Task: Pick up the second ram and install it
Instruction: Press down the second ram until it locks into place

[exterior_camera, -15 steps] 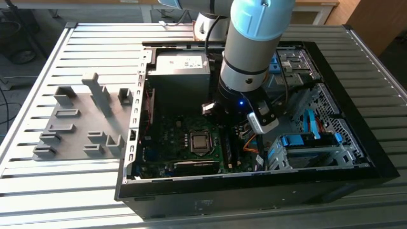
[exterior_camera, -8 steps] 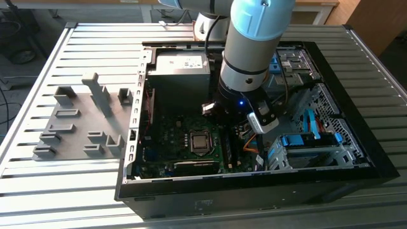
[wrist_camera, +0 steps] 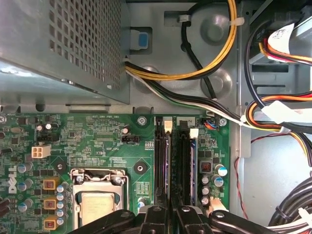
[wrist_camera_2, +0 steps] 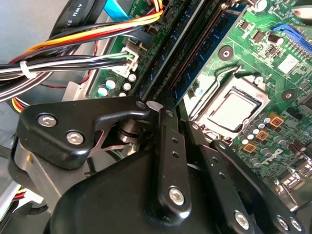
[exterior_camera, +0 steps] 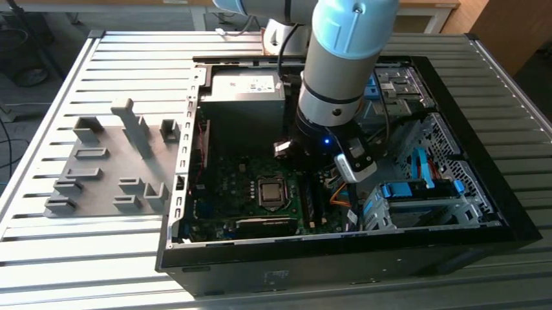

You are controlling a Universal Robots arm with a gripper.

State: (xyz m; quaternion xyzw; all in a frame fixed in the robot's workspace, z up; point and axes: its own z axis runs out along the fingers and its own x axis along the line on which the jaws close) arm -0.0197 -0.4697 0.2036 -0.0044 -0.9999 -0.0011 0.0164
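Note:
The second ram, a thin blue-edged stick, stands on edge in a black slot of the green motherboard. It runs straight into the narrow gap between my black fingers. My gripper is shut on its near end. In the second wrist view the same blue stick with dark chips ends between the fingers of the gripper. Another blue-edged stick sits in the neighbouring slot. In the exterior view the arm reaches down into the open computer case.
The processor socket lies beside the slots. The grey power supply stands beyond the board. Yellow, black and white cables cross the case floor near the slots. A grey holder fixture sits on the slatted table at the exterior view's left.

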